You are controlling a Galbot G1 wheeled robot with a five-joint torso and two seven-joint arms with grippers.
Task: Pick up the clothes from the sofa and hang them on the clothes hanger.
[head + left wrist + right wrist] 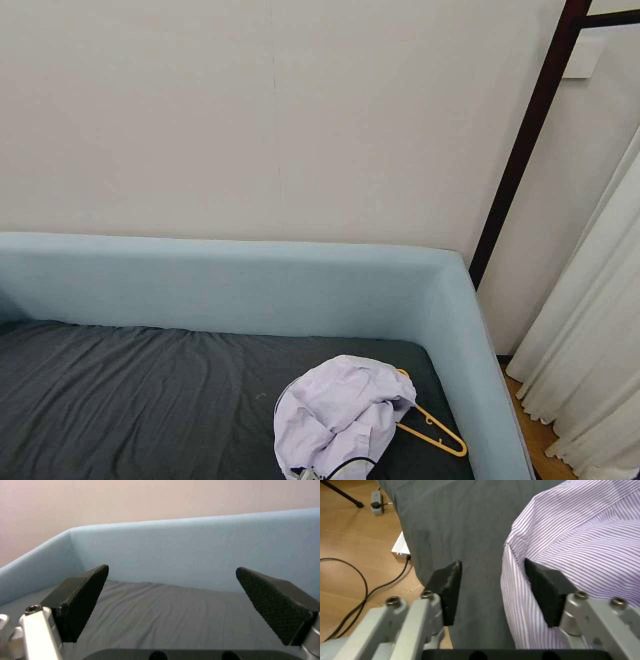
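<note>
Status: shirt (pixel 340 415) is lying crumpled on the seat cushion (pixel 120 390), near the sofa's right-hand corner, not yet lifted. Yellow hanger (pixel 436 432) is lying with it, one end tucked under the fabric and the other poking out toward the blue sofa arm (pixel 470 330). Can't tell if the shirt is threaded on it or just draped over. Task is looking barely started, with pick and hang both pending. Dark rack post (pixel 520 140), probably the hanging spot, is standing past the sofa's end beside the curtain (pixel 590 350), well apart from the shirt.

Right gripper (pixel 492 577) is hovering at the shirt's edge with jaws parted, gripping nothing. One finger is sitting over the striped cloth, the other over bare cushion; contact unclear. Left gripper (pixel 172 570) is hanging spread wide out in front of the sofa, facing the backrest, holding nothing.
</note>
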